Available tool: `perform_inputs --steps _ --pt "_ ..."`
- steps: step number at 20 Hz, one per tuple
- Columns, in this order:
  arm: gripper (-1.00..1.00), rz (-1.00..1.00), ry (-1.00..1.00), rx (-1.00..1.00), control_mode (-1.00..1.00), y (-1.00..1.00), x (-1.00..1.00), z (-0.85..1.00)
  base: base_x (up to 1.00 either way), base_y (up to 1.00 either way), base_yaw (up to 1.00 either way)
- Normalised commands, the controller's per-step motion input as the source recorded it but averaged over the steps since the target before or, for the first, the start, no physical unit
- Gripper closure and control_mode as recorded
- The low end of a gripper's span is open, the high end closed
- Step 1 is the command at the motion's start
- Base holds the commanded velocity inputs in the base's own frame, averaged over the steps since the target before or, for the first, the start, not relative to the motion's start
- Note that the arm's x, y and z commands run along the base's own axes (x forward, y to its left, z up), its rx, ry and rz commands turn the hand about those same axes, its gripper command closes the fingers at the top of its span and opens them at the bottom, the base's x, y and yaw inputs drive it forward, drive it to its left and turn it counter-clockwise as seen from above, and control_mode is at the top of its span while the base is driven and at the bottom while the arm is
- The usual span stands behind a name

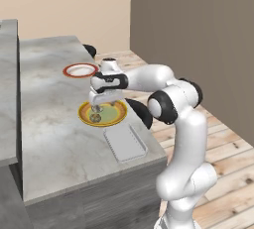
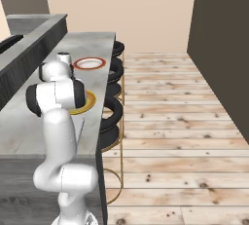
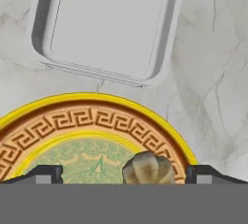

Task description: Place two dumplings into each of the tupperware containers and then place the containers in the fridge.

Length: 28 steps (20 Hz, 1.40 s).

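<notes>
1. Hovering directly over the yellow-rimmed green plate point(image 1: 115, 119), the gripper point(image 1: 99, 105) points down with its jaws spread wide and nothing between them; in the hand view the two finger tips point(image 3: 44, 173) stand far apart at either side.
2. Dumplings, counted in the left base view: two, both on the yellow-rimmed green plate. One dumpling point(image 1: 95, 118) lies on the plate's near side, just below the gripper; the second dumpling point(image 1: 97, 108) sits right under the fingers, partly masked by them.
3. In the hand view one dumpling point(image 3: 147, 169) appears between the finger tips, nearer the right-hand tip, touching neither, resting on the plate's green centre close to the patterned orange band.
4. Tupperware containers, counted: one in sight. The tupperware container point(image 1: 124, 143) lies flat on the counter point(image 1: 49, 139) just beside the yellow-rimmed green plate, on the side toward the counter's front corner, close to it but apart, and holds nothing.
5. Plates, counted: two. The red-rimmed white plate point(image 1: 80, 70) lies beyond the yellow-rimmed green plate, farther along the counter, apart from it, with nothing on it.
6. Dark round stools point(image 2: 112, 109) stand in a row along the counter's outer side, over the wooden floor point(image 2: 170, 121); their exact number cannot be told.
</notes>
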Motion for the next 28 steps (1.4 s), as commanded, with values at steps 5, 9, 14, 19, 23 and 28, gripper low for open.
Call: perform_inputs --steps 5,9,14,19,23,28 --pt "-1.0 0.0 0.01 -0.04 -1.0 0.11 0.76 -0.28 0.0 0.0 0.0" --pt "-1.0 -0.01 0.0 -0.06 -1.0 0.05 0.49 -0.54 0.0 0.0 0.0" --pt "-1.0 0.0 0.0 -0.07 -1.0 0.3 0.4 -0.37 0.0 0.0 0.0" --pt "-1.0 -0.02 0.0 -0.02 -1.0 0.06 0.44 -0.46 0.0 0.0 0.0" --pt "-1.0 0.0 0.0 0.0 -1.0 0.0 0.5 -0.32 0.0 0.0 0.0" --pt "1.0 -0.09 -0.06 0.0 -1.0 -0.01 0.11 -0.35 0.0 0.0 0.0"
